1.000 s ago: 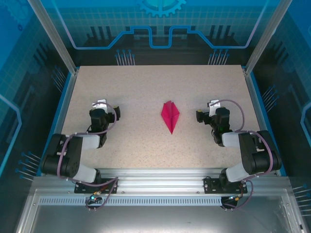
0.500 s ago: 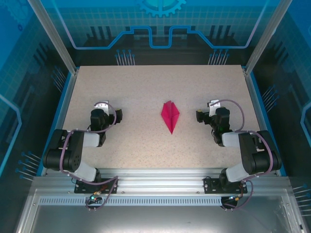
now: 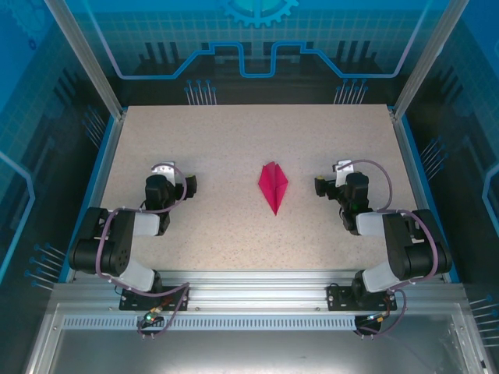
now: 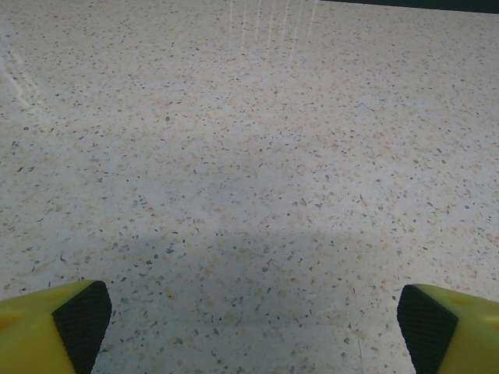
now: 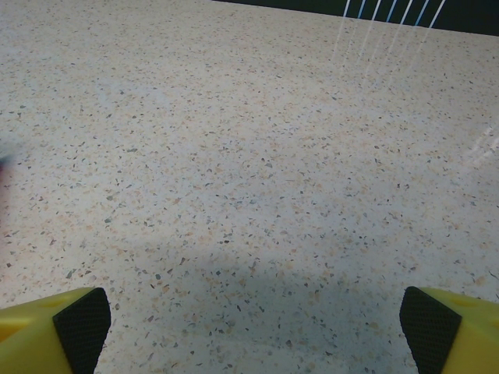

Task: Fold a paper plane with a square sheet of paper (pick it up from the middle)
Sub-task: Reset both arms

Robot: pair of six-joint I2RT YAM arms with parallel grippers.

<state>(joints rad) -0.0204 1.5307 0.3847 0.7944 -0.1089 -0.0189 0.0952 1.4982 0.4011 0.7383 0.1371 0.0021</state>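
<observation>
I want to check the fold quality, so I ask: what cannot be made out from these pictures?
Top view: the paper plane is too small; its layers cannot be judged, and its underside lies against the table.
Left wrist view: the left gripper is cut off by the bottom edge.
Right wrist view: the right gripper is cut off likewise; a blurred smudge at the left edge is unidentifiable.

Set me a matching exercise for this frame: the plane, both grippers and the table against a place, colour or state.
Things:
1. paper plane
2. left gripper
3. right gripper
4. table

Descriptions:
a. speckled beige
b. open, on the left side of the plane
c. magenta, lying mid-table, sharp tip toward the near edge
d. open, on the right side of the plane

Pairs: 1-c, 2-b, 3-d, 4-a
</observation>
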